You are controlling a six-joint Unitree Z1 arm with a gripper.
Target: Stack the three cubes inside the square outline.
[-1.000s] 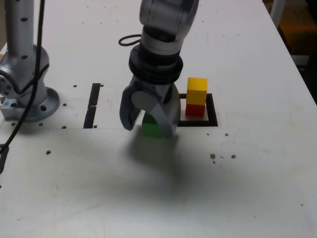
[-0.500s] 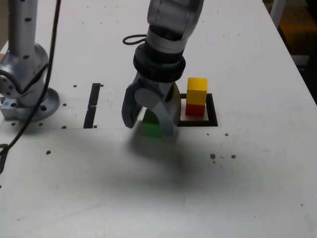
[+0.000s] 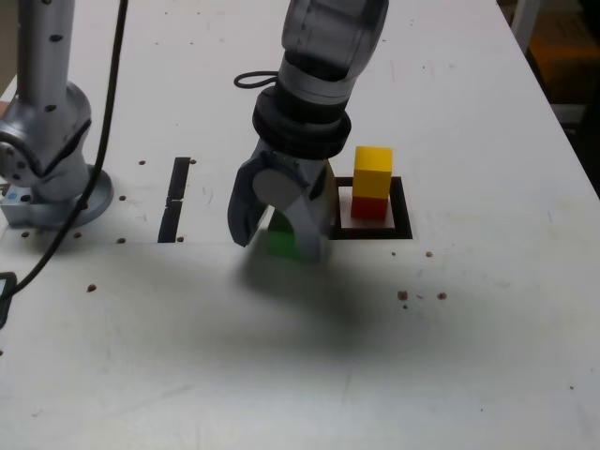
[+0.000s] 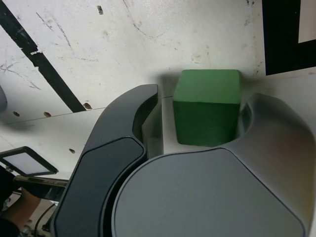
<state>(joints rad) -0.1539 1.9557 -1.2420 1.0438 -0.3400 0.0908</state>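
The green cube (image 3: 282,243) rests on the white table, just to the exterior view's left of the square outline (image 3: 402,210). My gripper (image 3: 278,246) points down with its jaws on either side of the cube. In the wrist view the green cube (image 4: 207,113) touches one finger (image 4: 269,123), while a narrow gap separates it from the other finger (image 4: 143,106), so my gripper (image 4: 203,98) is still open. Inside the outline the yellow cube (image 3: 372,171) sits on top of the red cube (image 3: 369,208).
The arm's grey base (image 3: 47,169) stands at the exterior view's left, with a cable hanging beside it. A short black strip (image 3: 175,199) lies between the base and the gripper. A black cable loop (image 3: 255,81) lies behind the arm. Small dark specks (image 3: 403,295) dot the table.
The gripper has come down around the green cube and its jaws have narrowed towards it. The yellow and red stack has not moved.
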